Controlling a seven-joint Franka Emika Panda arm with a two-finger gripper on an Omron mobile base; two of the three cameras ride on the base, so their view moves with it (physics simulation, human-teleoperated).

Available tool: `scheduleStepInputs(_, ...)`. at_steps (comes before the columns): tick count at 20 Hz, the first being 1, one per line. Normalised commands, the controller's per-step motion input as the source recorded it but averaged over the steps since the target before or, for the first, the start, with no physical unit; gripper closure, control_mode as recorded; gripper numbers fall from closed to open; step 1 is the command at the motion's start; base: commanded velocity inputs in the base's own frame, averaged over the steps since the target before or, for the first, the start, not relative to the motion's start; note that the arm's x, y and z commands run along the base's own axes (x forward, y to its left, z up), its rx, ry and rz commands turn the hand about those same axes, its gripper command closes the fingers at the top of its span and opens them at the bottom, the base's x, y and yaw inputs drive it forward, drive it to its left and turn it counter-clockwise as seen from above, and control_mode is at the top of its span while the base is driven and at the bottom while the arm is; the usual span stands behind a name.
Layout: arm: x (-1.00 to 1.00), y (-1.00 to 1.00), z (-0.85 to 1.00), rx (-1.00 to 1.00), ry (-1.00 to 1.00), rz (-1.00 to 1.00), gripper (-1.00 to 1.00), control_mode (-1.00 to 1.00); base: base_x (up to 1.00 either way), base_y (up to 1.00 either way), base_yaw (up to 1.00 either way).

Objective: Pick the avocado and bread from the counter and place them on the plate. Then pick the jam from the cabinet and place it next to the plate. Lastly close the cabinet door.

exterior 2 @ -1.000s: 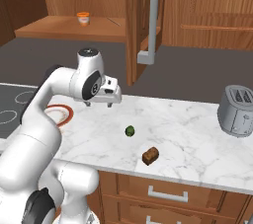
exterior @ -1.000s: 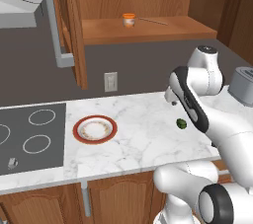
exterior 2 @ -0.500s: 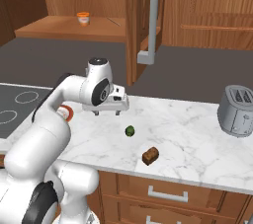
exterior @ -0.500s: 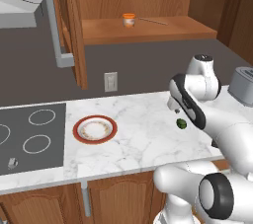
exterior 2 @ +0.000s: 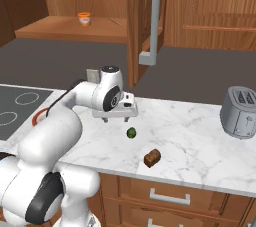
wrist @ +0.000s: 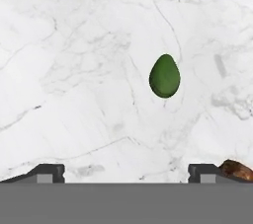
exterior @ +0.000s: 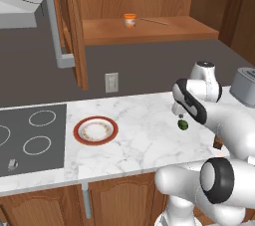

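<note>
Hovering gripper (exterior 2: 119, 119) wide above avocado (exterior 2: 131, 132); no writing legible

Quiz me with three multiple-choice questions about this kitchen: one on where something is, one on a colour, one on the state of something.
1. Where is the jam?
A. On the plate
B. On the cabinet shelf
C. Beside the toaster

2. What colour is the avocado?
A. Dark green
B. Yellow
C. Red

3. How is the end effector set?
A. Shut on the bread
B. Shut on the avocado
C. Open, holding nothing

Answers:
1. B: the orange jar stands on the wooden shelf above the counter.
2. A: the hand view shows it dark green against the white marble.
3. C: its fingertips stand wide apart, with the avocado lying untouched on the counter and the bread apart from it.
</note>
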Motion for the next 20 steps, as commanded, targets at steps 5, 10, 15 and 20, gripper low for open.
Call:
scheduleStepInputs(5, 0.22, -0.15, -0.32, 0.0, 0.03, 0.0, -1.0, -1.0, 0.0, 0.0, 0.0)
scheduleStepInputs(10, 0.25, -0.12, -0.29, 0.0, 0.03, 0.0, -1.0, -1.0, 0.0, 0.0, 0.0)
scheduleStepInputs(15, 0.24, -0.1, -0.32, 0.0, 0.04, 0.0, -1.0, -1.0, 0.0, 0.0, 0.0)
scheduleStepInputs(20, 0.27, -0.06, -0.33, 0.0, 0.05, 0.0, -1.0, -1.0, 0.0, 0.0, 0.0)
